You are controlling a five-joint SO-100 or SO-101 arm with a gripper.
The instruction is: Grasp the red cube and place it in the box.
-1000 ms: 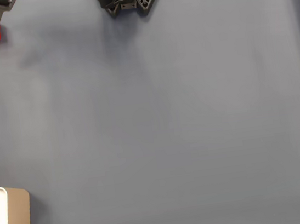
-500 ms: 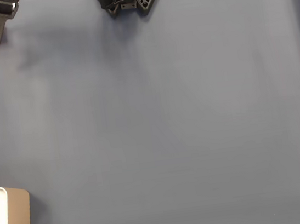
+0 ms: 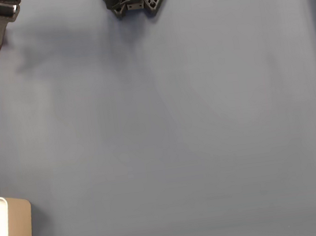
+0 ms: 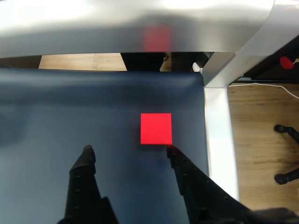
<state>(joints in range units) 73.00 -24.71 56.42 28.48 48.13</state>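
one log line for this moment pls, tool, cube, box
tool open, just short of cube | red cube on mat, ungrasped, ahead of fingertips | box far off, no cube inside

Red cube (image 4: 156, 129): plain matt faces, no gloss. Gripper (image 4: 128, 151): black plastic fingers (image 4: 184, 170) with a dull, slightly ridged surface. Table cover (image 3: 177, 127): smooth, matt blue-grey sheet, faintly streaked. Frame rail (image 4: 140, 25): brushed silver metal, carrying a blurred red reflection. Floor (image 4: 254, 126): light wood-grain boards. Box (image 3: 9, 228): matt tan outer wall, smooth white rim.
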